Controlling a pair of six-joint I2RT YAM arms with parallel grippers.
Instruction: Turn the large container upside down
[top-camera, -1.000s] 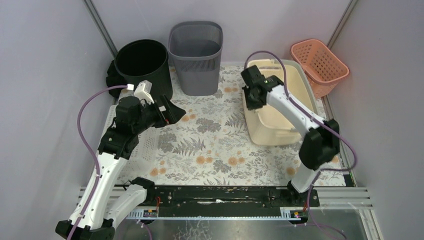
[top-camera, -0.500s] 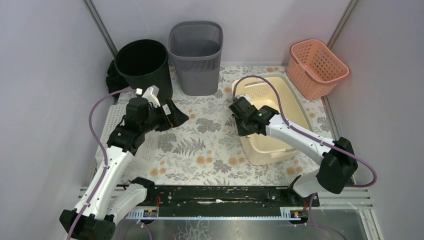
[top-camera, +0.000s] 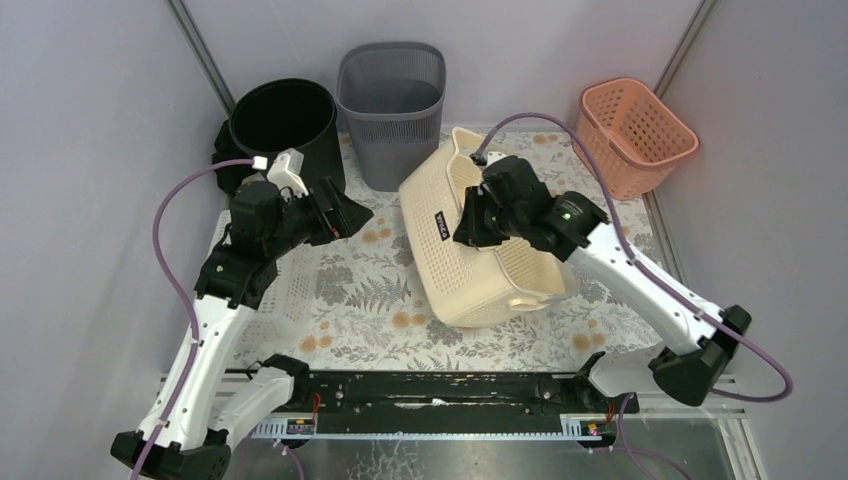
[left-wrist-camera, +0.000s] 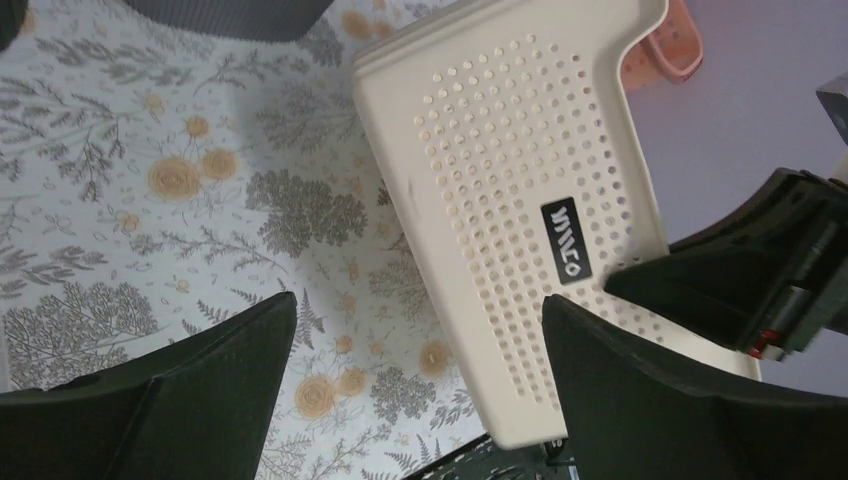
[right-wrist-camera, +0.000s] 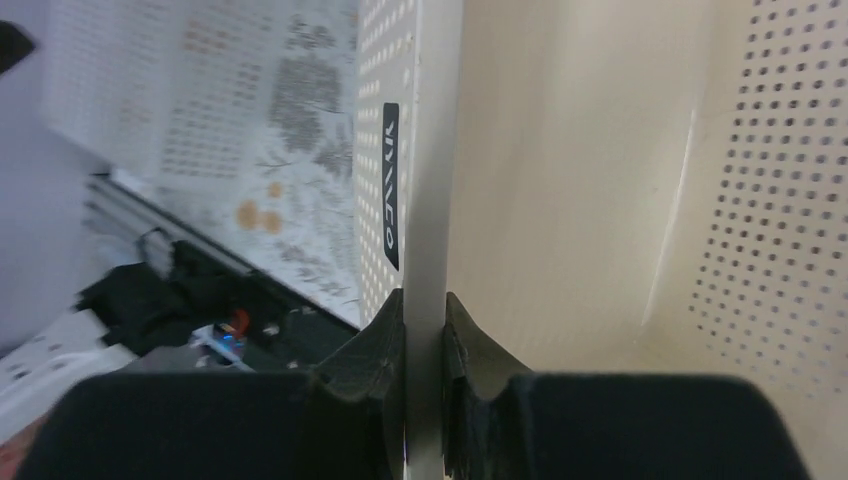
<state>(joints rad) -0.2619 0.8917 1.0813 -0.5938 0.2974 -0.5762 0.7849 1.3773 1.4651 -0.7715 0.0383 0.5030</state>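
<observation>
Large cream container (top-camera: 500, 285): it lies centre-right on the floral mat (top-camera: 400, 285), tipped well over onto one side. The labelled wall faces up and left, and the lower edge appears to rest on the mat. It is not yet inverted.

Right gripper (top-camera: 468, 222): pinched narrow on the container's upper wall near the rim, one finger inside and one outside, as the wrist view confirms.

Left gripper (top-camera: 345, 215): spread wide, holding nothing, hovering apart from the container on its left.

Risks, in our judgement:
- The wall is thin, smooth plastic held by a single pinch, so it could slip out or flex as the weight swings past the balance point.
- The container may drop and skid on the mat.
- It may swing toward the grey bin (top-camera: 390, 100) just behind.

Materials:
- Container: rigid, matte, perforated with small round holes, with rounded corners and a cut-out handle.
- Grey bin: finely slotted, tapered.
- Black bin (top-camera: 285, 125): plain, cylindrical.
- Pink basket (top-camera: 640, 120): lattice-walled.
</observation>
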